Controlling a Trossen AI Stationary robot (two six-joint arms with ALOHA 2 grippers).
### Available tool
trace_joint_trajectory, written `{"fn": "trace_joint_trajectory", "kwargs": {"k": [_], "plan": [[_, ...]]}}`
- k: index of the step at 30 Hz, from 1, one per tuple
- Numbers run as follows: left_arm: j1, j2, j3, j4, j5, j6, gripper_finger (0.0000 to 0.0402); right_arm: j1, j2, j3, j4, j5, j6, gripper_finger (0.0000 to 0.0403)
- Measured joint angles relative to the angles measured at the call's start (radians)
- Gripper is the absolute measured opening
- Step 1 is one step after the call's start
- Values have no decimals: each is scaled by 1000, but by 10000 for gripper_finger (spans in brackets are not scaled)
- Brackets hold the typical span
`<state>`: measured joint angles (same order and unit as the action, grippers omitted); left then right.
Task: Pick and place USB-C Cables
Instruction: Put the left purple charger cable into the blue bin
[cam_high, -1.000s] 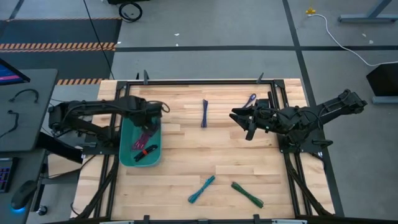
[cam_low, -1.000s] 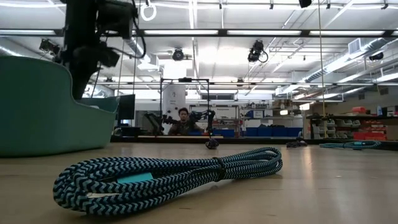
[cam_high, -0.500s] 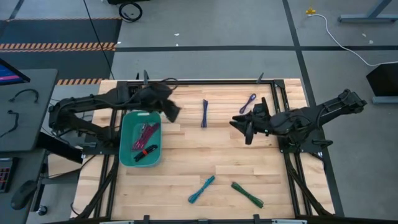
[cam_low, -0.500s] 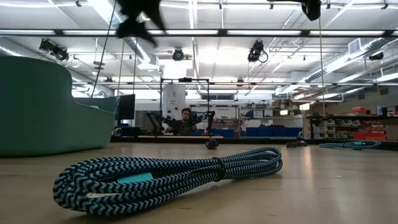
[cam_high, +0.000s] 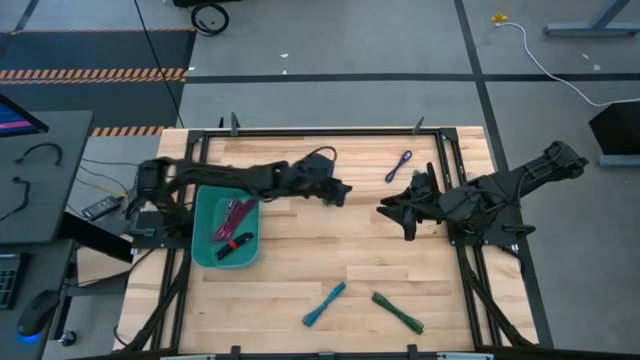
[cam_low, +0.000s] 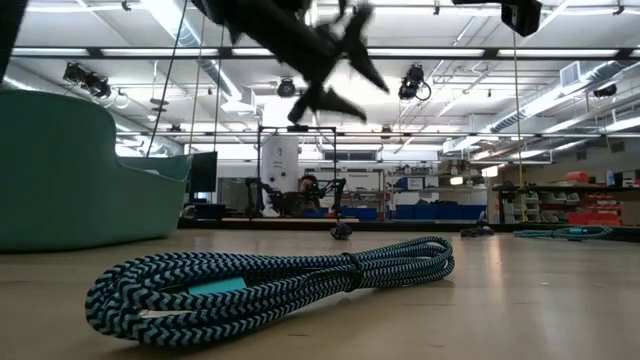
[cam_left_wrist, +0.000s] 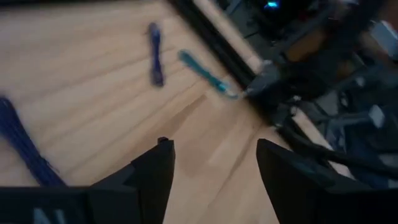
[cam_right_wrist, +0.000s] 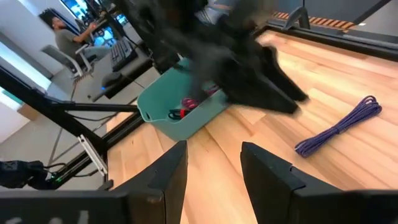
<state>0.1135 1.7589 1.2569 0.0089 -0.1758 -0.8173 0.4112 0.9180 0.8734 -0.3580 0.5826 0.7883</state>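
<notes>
My left gripper (cam_high: 343, 192) (cam_left_wrist: 211, 146) is open and empty. It hangs above the table's middle, and the left arm hides the dark blue cable from the high view. That cable (cam_left_wrist: 25, 149) shows just beside the gripper in the left wrist view. My right gripper (cam_high: 395, 218) (cam_right_wrist: 214, 146) is open and hovers right of centre. The purple cable (cam_high: 400, 165) (cam_right_wrist: 339, 130) lies flat toward the far edge from it. A teal cable (cam_high: 324, 303) (cam_low: 270, 285) and a green cable (cam_high: 397, 311) lie near the near edge. The teal tray (cam_high: 198, 240) holds a magenta bundle (cam_high: 235, 213) and a red-black bundle (cam_high: 233, 243).
Black frame rails (cam_high: 455, 260) border the table on the left and right. A second teal cable (cam_left_wrist: 205, 71) lies by the right rail. The tray (cam_right_wrist: 180, 115) sits at the left side. Bare wood lies between the two grippers. A person sits in the room (cam_right_wrist: 62, 37) beyond the table.
My left gripper has risen out of the tray and swung fast toward the table's right, ending above the dark blue cable at the middle. My right gripper has drawn slightly toward the near edge, uncovering the purple cable. The cables have stayed where they were.
</notes>
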Motion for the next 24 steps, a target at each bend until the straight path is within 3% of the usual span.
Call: {"fn": "trace_joint_trajectory", "kwargs": {"k": [8, 17, 24], "plan": [[53, 183, 78, -345, -82, -166, 244, 2, -48, 0, -4, 0, -15, 143], [57, 303, 80, -189, -128, -63, 222, 2, -44, 0, -3, 0, -21, 141], [61, 336, 80, -266, -139, -45, 139, 2, -40, 0, 5, 1, -4, 141]]}}
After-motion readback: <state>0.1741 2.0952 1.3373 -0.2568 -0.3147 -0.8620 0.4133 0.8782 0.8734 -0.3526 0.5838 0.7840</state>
